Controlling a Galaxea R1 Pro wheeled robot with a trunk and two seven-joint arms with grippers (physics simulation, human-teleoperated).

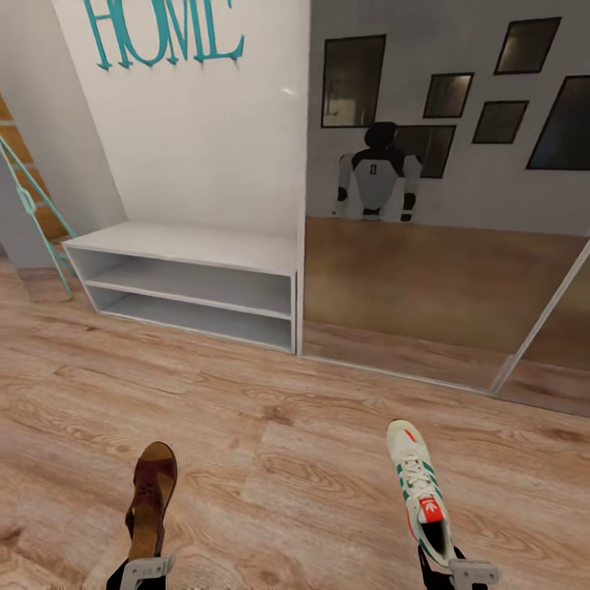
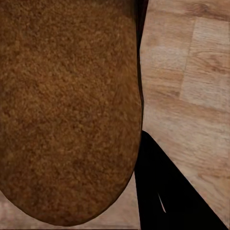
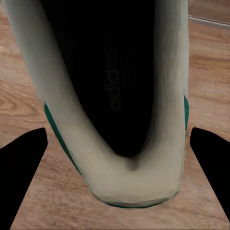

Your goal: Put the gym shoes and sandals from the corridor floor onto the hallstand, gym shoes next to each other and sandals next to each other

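My left gripper [image 1: 141, 567] at the bottom edge of the head view is shut on the heel of a brown sandal [image 1: 152, 500], which points forward above the wood-plank corridor floor [image 1: 287, 459]. In the left wrist view its tan footbed [image 2: 67, 110] lies beside one black finger [image 2: 163, 191]. My right gripper [image 1: 459, 572] is shut on the heel of a white gym shoe [image 1: 419, 487] with green stripes and a red tongue patch. The shoe's heel [image 3: 134, 182] sits between the two fingers [image 3: 21, 167]. The second sandal, the second gym shoe and the hallstand are out of view.
A plain low white two-shelf bench [image 1: 197, 246] stands ahead on the left under teal "HOME" letters [image 1: 164, 33]. To its right a mirrored sliding door [image 1: 442, 270] reflects the robot. A teal frame [image 1: 33, 205] leans at the far left.
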